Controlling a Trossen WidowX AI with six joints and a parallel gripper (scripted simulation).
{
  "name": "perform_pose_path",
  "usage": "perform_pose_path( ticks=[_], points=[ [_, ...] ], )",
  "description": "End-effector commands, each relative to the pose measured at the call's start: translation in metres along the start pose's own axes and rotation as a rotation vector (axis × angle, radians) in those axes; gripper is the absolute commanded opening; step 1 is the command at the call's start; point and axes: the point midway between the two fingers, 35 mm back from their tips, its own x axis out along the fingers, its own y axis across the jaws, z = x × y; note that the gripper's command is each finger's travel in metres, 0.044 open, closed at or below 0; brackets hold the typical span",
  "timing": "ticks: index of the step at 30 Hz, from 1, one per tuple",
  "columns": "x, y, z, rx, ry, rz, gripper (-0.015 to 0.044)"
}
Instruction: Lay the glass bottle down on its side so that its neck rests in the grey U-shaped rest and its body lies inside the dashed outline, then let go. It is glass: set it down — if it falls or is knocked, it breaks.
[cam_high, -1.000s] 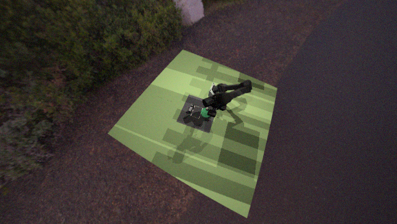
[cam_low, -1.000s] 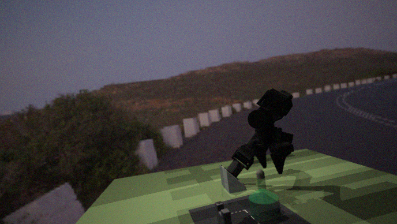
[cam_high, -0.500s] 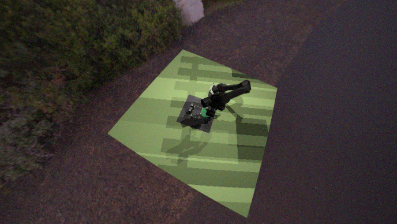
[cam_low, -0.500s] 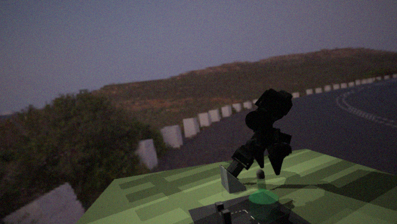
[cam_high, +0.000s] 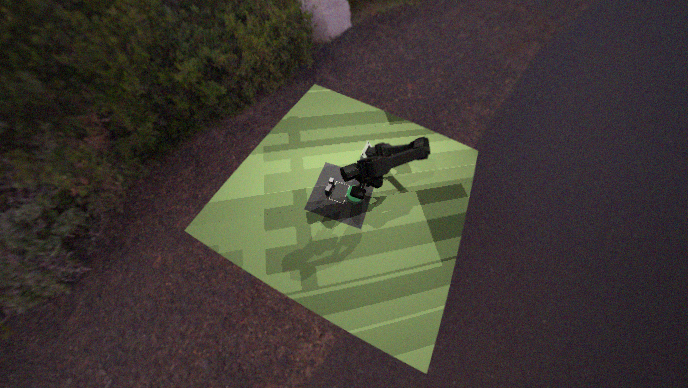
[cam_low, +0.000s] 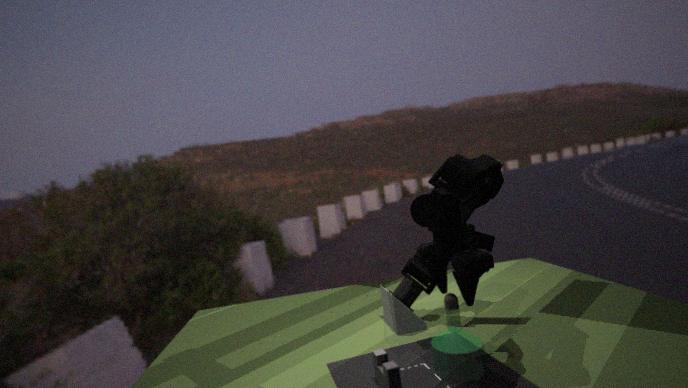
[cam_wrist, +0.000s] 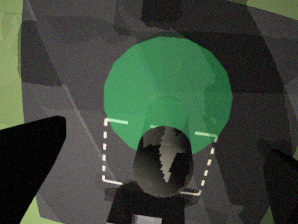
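Observation:
The glass bottle stands upright on the dark mat, with a wide green body and a narrow neck under a dark rounded top. My gripper is open and empty, pointing down above the bottle; in the wrist view its fingers are on either side of the dark top, with a gap on both sides. The grey U-shaped rest is beside the dashed outline, on the side away from the bottle. Nothing lies in the rest or outline. The arm partly hides the bottle in the top view.
The dark square mat lies on the green striped table. A pale slanted plate stands by the arm's base, behind the mat in the exterior view. Shadows of the arm fall across the table.

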Motion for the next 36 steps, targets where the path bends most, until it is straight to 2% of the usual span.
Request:
perform_pose_path(
  ticks=[1,4,17,36],
  points=[
    [0.0016,0.0,-0.0093,-0.003,-0.001,0.007,0.044],
    [0.0017,0.0001,-0.0117,-0.003,-0.001,0.007,0.044],
    [0.0017,0.0001,-0.0117,-0.003,-0.001,0.007,0.0101],
    [0.0017,0.0001,-0.0117,-0.003,-0.001,0.007,0.0101]
  ],
)
